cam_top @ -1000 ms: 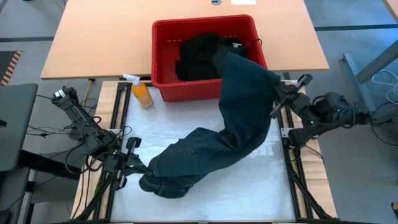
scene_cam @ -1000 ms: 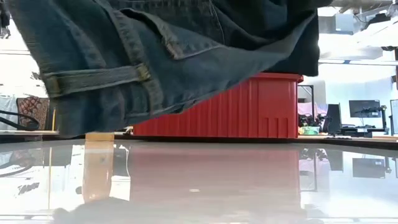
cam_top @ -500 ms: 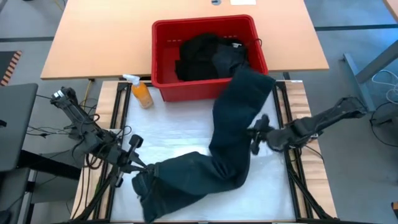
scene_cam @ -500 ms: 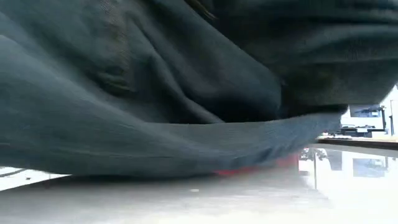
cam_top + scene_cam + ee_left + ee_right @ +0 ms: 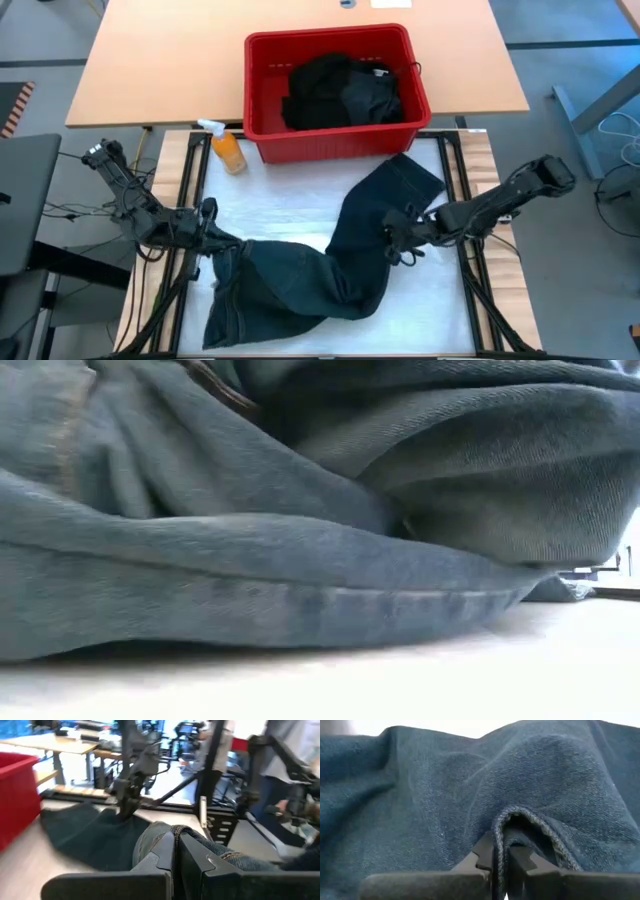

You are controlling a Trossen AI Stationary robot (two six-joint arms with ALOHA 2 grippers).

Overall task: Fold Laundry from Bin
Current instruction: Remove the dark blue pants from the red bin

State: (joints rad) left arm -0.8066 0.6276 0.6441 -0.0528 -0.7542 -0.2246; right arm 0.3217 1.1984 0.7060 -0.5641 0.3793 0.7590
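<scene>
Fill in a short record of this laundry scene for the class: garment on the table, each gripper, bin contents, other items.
Garment: dark blue jeans lying bent across the white table
Left gripper: shut on the jeans' left end
Right gripper: shut on a fold at the jeans' right side
Bin: red, behind the jeans, holds dark laundry
Other: orange spray bottle beside the bin

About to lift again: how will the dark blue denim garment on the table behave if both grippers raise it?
The dark blue denim garment will probably sag floppily between the left gripper and right gripper, since it lies in bends and folds. Its thick bunched layers suggest some weight. The pinched fold edge looks secure, though thin grips may slip.
</scene>
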